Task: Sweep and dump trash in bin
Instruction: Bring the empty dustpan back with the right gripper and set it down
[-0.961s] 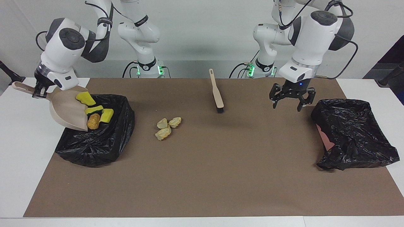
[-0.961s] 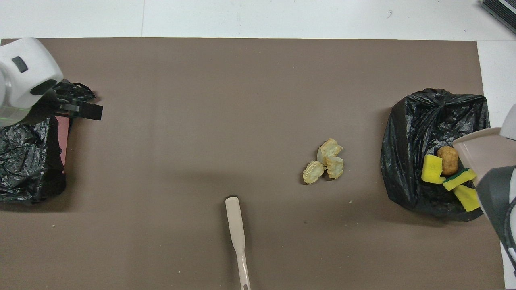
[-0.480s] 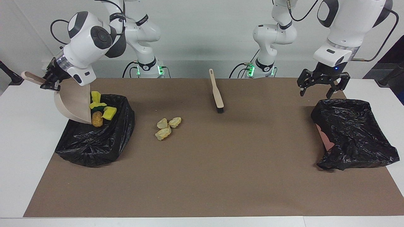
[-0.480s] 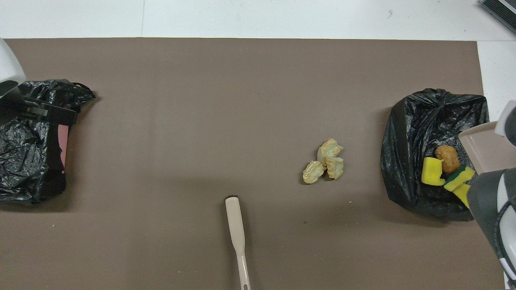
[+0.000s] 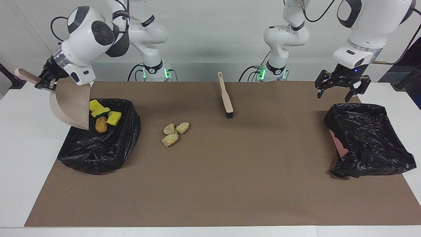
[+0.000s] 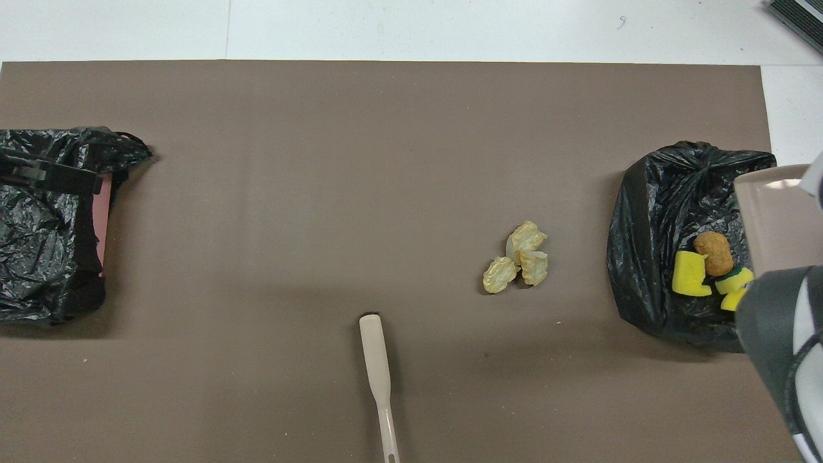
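Observation:
My right gripper (image 5: 46, 80) is shut on the handle of the beige dustpan (image 5: 70, 105), which hangs steeply tipped over the black-bagged bin (image 5: 98, 151) at the right arm's end. Yellow sponge chunks (image 5: 96, 105) and an orange-brown lump (image 5: 101, 124) of trash lie inside that bin (image 6: 649, 212), beside the dustpan's lip (image 6: 778, 212). Three pale lumps (image 5: 172, 132) rest together on the brown mat, beside the bin toward the table's middle. The left gripper (image 5: 340, 90) hangs open and holds nothing, over the second bin.
A beige brush (image 5: 226, 97) with black bristles lies on the mat near the robots, mid-table, its handle pointing at them. A second black-bagged bin (image 5: 368, 138) with a pink patch showing sits at the left arm's end.
The right gripper tipped the dustpan steeper and raised it; the yellow chunks and orange lump stayed in the bin. The left gripper rose and moved toward its own end of the table.

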Motion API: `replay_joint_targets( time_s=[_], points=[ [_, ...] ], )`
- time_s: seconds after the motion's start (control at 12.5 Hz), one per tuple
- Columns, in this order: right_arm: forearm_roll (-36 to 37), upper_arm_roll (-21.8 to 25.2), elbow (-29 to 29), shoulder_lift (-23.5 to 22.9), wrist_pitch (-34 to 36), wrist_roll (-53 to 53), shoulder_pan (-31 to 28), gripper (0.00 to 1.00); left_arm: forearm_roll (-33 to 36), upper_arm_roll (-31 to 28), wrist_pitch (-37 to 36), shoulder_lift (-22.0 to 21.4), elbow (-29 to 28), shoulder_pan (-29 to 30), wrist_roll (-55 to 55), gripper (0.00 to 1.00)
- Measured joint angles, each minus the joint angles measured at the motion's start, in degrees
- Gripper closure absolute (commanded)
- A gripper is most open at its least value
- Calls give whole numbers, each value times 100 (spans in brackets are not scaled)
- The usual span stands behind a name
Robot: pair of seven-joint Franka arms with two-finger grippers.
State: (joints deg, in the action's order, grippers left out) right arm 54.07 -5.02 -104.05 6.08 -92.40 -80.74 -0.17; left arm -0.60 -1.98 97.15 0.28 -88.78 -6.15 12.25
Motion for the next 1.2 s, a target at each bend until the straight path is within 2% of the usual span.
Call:
replay_joint_targets(
  time_s=[0.16, 0.4, 0.72, 1.04, 1.2],
  points=[
    [-837, -201, -2, -3, 57, 925, 39, 100, -1, 0, -1, 0, 0, 9, 0, 0],
    [-2436, -241, -7, -6, 70, 2630, 52, 100, -4, 0, -2, 0, 0, 17, 0, 0],
    [-3421, -706, -14, -152, -119, 5520, 332, 100, -7, 13, -5, -11, 0, 23, 0, 0],
    [-4203, -755, 35, -950, -800, 8703, 1217, 100, -9, 16, -6, -15, 0, 29, 0, 0],
    [-4442, -756, 409, -1477, -1058, 9562, 1537, 100, -11, 22, -6, -15, 0, 32, 1, 0]
  ],
)
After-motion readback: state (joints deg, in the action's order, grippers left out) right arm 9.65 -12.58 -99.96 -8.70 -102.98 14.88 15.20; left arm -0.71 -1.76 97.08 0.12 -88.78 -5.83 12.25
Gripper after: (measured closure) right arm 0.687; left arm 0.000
